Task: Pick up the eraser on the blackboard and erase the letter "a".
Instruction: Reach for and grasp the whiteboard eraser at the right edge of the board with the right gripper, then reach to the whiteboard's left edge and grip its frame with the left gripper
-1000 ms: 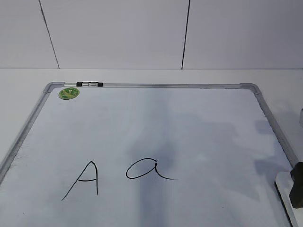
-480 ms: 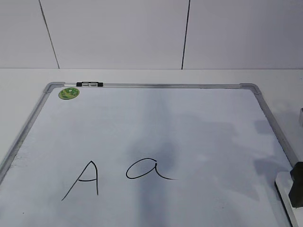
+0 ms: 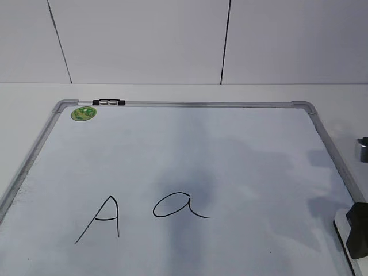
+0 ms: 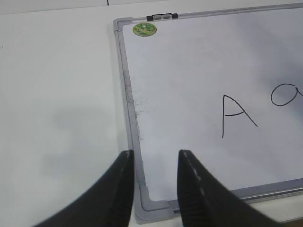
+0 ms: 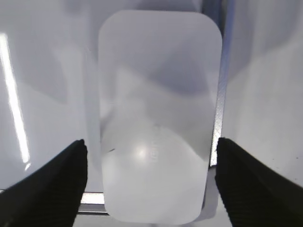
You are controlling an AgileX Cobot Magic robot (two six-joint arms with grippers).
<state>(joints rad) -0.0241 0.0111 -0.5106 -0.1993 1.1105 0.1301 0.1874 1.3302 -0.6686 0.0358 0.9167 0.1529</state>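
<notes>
I see my right gripper [image 5: 150, 179] spread wide, one finger on each side of the eraser [image 5: 158, 118], which lies at the board's [image 3: 190, 149] right edge. My left gripper [image 4: 155, 182] hangs open over the near left corner.

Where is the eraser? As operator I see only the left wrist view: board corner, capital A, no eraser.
Observer: The eraser lies at the blackboard's right edge, directly under the right gripper.
Operator: Is it gripped?
Observer: No; the right wrist view shows both fingers spread wide, clear of its sides.
Operator: Is the whole "a" intact?
Observer: Yes; the exterior view shows the letter "a" complete, loop and tail, right of the capital A.
</notes>
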